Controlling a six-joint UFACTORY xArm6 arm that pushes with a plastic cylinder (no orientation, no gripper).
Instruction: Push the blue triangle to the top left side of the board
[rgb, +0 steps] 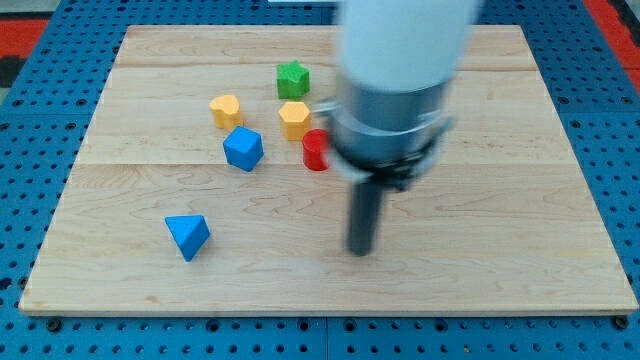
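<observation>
Blue triangle (187, 236) looks light, rigid and slippery on the board (500, 280); push its 4 o'clock face. My tip (360, 250) stands free at its 3 o'clock, touching nothing.

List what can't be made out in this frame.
- Red block: its right side is hidden behind the arm in the camera view, so its shape is unclear.
- Arm: motion-blurred and cut off by the view's top.
- My tip: blurred, right of the blue triangle; exact contact point on the board is uncertain.
</observation>
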